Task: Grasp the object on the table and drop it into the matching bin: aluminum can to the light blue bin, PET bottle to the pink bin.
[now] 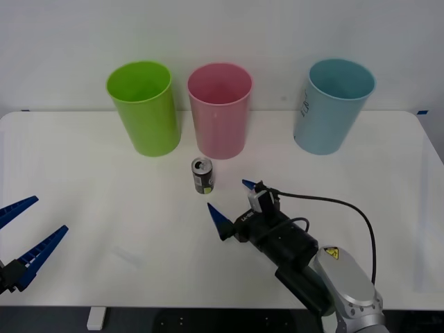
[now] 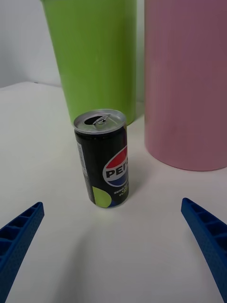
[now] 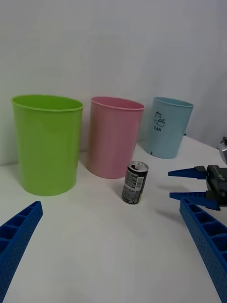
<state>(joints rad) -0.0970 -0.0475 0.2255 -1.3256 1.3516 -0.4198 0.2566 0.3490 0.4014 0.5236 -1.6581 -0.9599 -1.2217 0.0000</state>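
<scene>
The aluminum can [image 1: 202, 175] stands upright on the white table [image 1: 104, 208], just in front of the pink bin [image 1: 220, 114]. It is small and dark, with a silver top and a yellow-green mark [image 2: 104, 158] [image 3: 135, 182]. My right gripper [image 1: 229, 195] is open, low over the table and a short way in front of the can, its blue fingers spread to either side of it without touching [image 2: 111, 204]. The light blue bin [image 1: 331, 111] marked CAN [image 3: 168, 128] stands at the back right. Far left, near the front edge, my left gripper [image 1: 51, 214] is open and holds nothing [image 3: 109, 204].
A lime green bin [image 1: 144, 111] stands left of the pink bin, both close behind the can [image 2: 94, 52] [image 2: 187, 80]. A wide gap separates the pink and light blue bins. The right arm's black cable [image 1: 347, 208] loops above the table.
</scene>
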